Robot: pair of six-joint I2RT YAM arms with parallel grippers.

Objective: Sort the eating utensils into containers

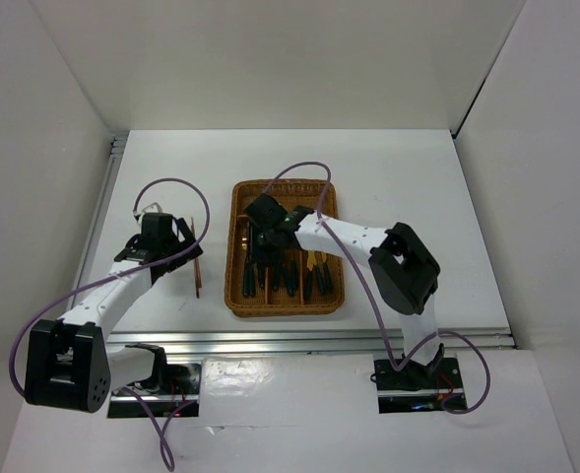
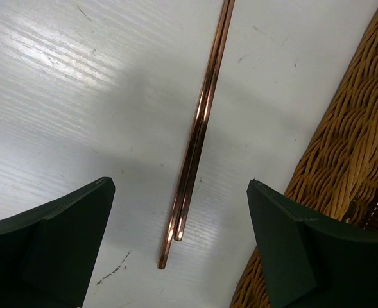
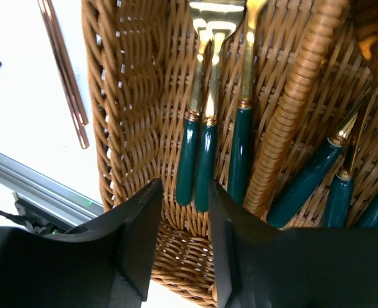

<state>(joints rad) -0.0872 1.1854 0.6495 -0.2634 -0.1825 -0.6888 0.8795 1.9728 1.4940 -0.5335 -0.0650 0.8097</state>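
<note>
**A:** So, where do the jaws stand?

**B:** The left gripper (image 2: 181,186) has its jaws spread wide and holds nothing. The chopsticks (image 2: 201,122) lie flat on the white tabletop (image 2: 60,96) between its two dark fingers (image 2: 60,244), touching neither. The two copper-brown sticks lie pressed side by side. Their near ends stop about level with the fingertips, and the rest runs straight away from the wrist.

**A:** And the other arm?

**B:** The right gripper (image 3: 185,186) has its jaws a narrow gap apart, clamped on nothing. It hangs over the leftmost long slot of the wicker tray (image 3: 124,96). Just past the fingertips, in that slot, lie two forks (image 3: 198,147) with dark green handles and gold heads. Their handle ends point toward the gap. A third utensil (image 3: 240,147) with the same green handle lies right beside them, and its head is cut off by the frame.

**A:** What surrounds them?

**B:** A woven divider (image 3: 291,115) closes that slot on the right. More green-handled cutlery (image 3: 304,179) lies in the slots beyond it. From above, the tray sits around the middle of the tabletop, closer to the front edge. The chopsticks rest on the tabletop near the tray's left wall, apart from it, toward its near left corner.
</note>
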